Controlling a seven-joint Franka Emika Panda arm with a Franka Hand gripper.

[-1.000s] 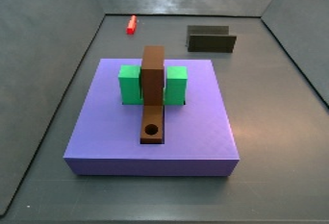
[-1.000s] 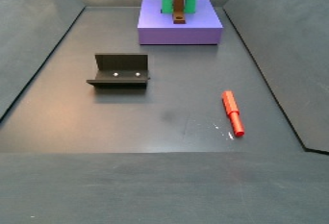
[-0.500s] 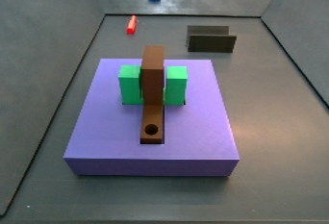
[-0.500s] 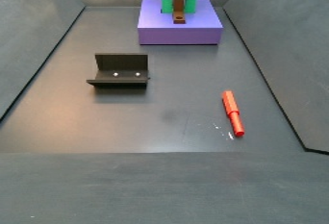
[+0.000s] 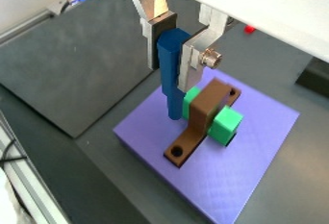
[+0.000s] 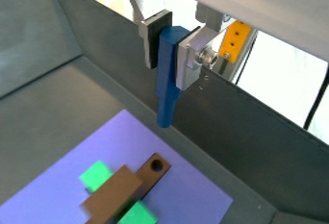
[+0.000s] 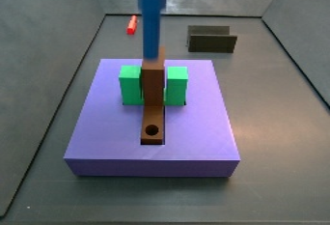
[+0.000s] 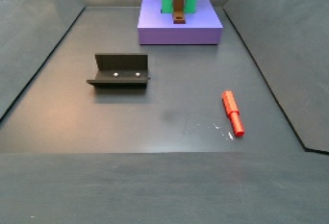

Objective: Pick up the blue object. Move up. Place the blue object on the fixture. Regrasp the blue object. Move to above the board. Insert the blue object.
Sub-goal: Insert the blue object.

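The gripper (image 5: 176,37) clamps the slim blue cylindrical peg (image 5: 171,74) upright, above the lavender square board (image 5: 264,165). Pickup and regrasp look done; insertion into the brown bar's round hole (image 5: 172,154) remains.

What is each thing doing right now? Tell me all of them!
Claw: above the board, shut on the blue object.
Blue object: upright, held, not yet in the hole.
Board: flat on the floor.
Fixture: empty.
Red peg: lying on the floor.

end effector (image 5: 178,38) gripping peg (image 5: 171,74) above board (image 5: 257,161) (bar (image 5: 199,127) on it)
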